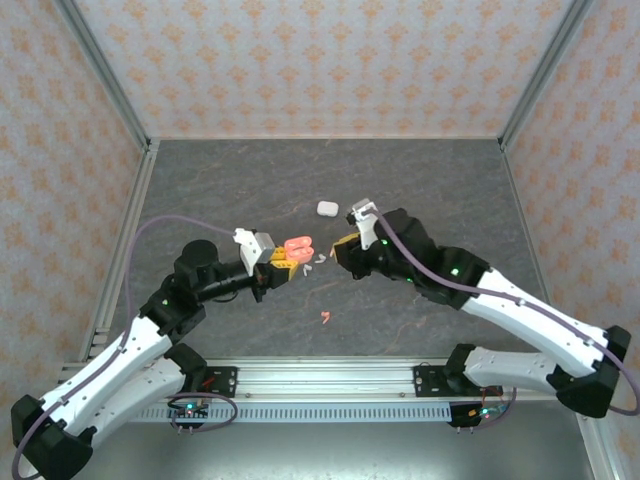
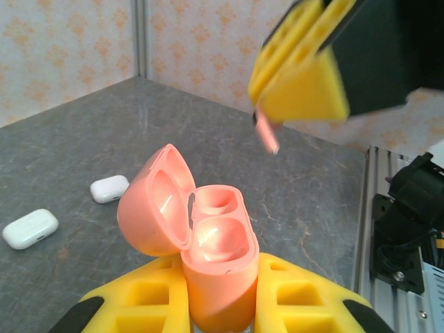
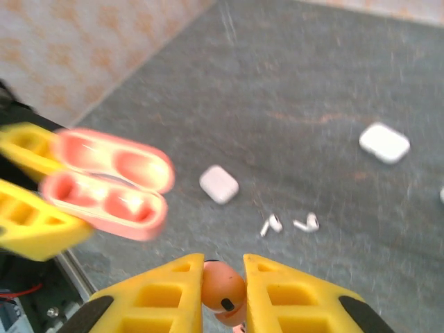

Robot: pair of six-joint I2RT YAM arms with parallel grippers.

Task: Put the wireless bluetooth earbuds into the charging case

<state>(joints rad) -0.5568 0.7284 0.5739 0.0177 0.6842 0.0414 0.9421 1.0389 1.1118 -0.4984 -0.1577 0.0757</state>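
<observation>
A salmon-pink charging case (image 2: 215, 257) stands with its lid open, and my left gripper (image 2: 220, 269) is shut on its lower body. Both of its wells look empty. My right gripper (image 3: 223, 267) is shut on a salmon-pink earbud (image 3: 223, 290). From the left wrist, that earbud's stem (image 2: 268, 134) hangs below the right fingers (image 2: 298, 80), above and beyond the case. From above, the case (image 1: 298, 247) and the right gripper (image 1: 343, 247) are a short gap apart over mid-table. Two white earbuds (image 3: 272, 223) (image 3: 307, 223) lie loose on the table. Another pink earbud (image 1: 325, 318) lies nearer the front.
A white closed case (image 3: 219, 184) lies close to the loose white earbuds, and another white case (image 3: 384, 142) sits farther off. From above, a white case (image 1: 327, 208) rests behind the grippers. Patterned walls and metal posts enclose the dark table (image 1: 420, 180).
</observation>
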